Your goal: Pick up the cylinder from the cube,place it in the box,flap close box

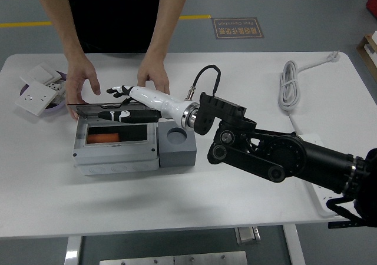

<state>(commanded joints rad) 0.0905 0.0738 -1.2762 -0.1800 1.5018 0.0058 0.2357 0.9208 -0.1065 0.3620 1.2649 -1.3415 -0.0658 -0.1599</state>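
At the far left of the white surface (177,206) lie white wall-switch plates (35,89) over a purple dish (54,103), apart from the task. Right of them stands the grey plastic box (115,153), its interior open to view; the orange cylinder (102,138) lies on its side in the left part of the dark recess, so the placing step appears complete. The transparent hinged flap (94,108) is tilted low over the far edge of the box, not yet shut. A person at the far side rests one hand (82,79) near the flap's far-left corner and the other hand (154,76) just beyond the box's far-right corner. The white-and-black right robot hand (121,106) reaches leftward over the flap, fingers extended and loosely spread, grasping nothing; whether they press on the flap cannot be told. Touching the box on the right is the dark grey cube (176,142), its round socket empty. Farther right a coiled white cable (290,85) lies well apart. The flap is judged thin, light and stiff, probably smooth; it is best pushed flat-fingered near its free edge rather than pinched.
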